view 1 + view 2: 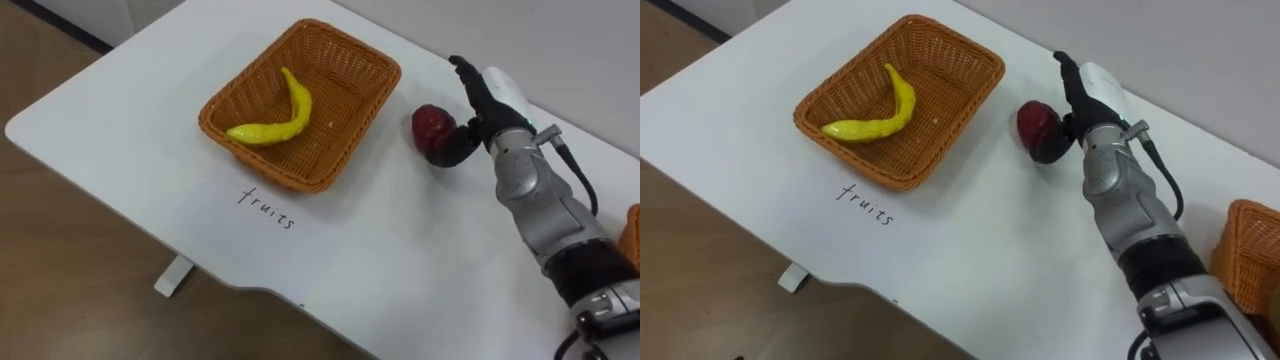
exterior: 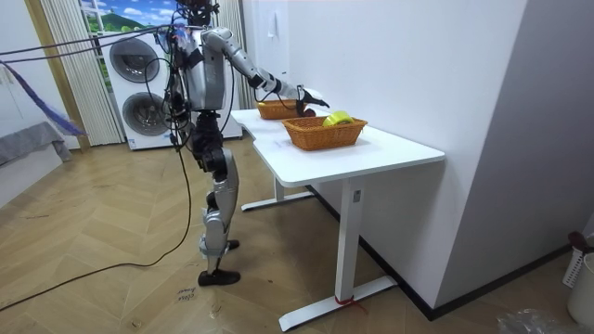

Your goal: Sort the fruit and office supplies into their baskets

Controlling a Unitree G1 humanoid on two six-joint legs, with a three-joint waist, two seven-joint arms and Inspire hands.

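A dark red apple (image 1: 430, 125) lies on the white table (image 1: 120, 110), just right of the woven fruit basket (image 1: 345, 150). A yellow banana (image 1: 280, 118) lies inside that basket. My right hand (image 1: 492, 98) is at the apple's right side. Its fingers (image 1: 463, 72) point straight out past the fruit and its thumb (image 1: 455, 152) curves along the apple's near side. In the room view I stand at the table's long front side with the right arm stretched over the table toward the apple (image 2: 306, 112).
A handwritten label (image 1: 266, 207) sits on the table in front of the fruit basket. A second woven basket (image 1: 1252, 250) stands at my right. The table's front edge (image 1: 230, 270) runs close below the label, with wooden floor beyond.
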